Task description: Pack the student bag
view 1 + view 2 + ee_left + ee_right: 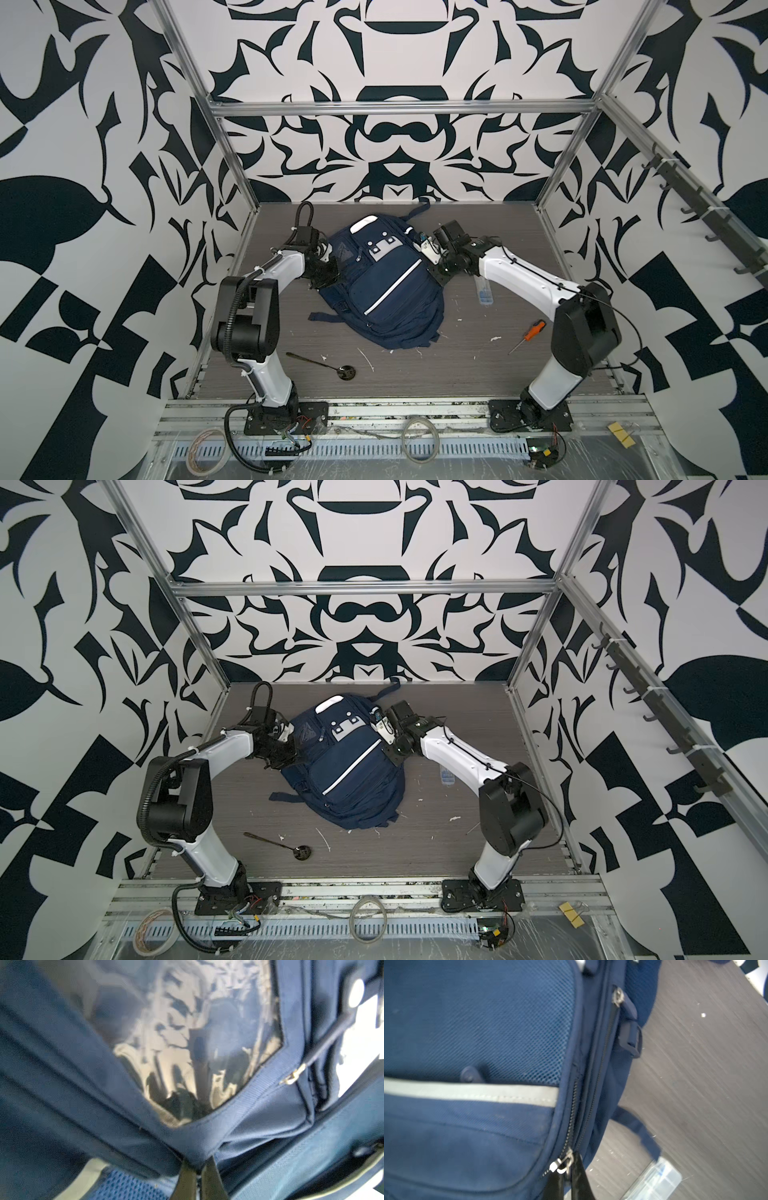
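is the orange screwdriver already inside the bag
No, the orange-handled screwdriver lies out on the table, to the right of the student bag and apart from it in a top view.

bare table (pixel 415 374) before backpack (pixel 386 299) (spoon (pixel 345 371) nearby)
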### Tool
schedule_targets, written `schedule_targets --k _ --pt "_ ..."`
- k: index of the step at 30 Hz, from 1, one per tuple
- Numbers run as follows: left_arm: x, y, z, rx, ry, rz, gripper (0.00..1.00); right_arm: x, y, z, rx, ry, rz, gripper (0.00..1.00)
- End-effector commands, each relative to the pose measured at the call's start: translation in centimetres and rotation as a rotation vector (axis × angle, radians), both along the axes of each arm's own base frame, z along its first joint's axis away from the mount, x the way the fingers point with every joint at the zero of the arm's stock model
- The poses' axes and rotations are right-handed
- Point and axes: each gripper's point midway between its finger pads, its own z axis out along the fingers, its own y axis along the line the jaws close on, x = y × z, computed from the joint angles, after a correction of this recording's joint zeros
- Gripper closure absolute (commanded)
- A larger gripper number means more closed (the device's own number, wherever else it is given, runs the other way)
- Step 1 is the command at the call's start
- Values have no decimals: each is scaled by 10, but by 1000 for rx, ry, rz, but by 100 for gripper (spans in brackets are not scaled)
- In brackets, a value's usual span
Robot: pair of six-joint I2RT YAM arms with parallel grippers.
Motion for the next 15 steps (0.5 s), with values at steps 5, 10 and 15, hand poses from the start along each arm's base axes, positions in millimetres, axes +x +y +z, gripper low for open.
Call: schedule_targets --k 5,10,15 --pt "-16 17 -27 27 79 70 100 -36 -38 25 15 -41 -119 100" --pt "-19 15 -28 -6 85 92 100 -50 -48 27 32 -53 -167 100" --pt "-23 10 -17 -36 73 99 100 -39 -40 29 34 -65 -145 100"
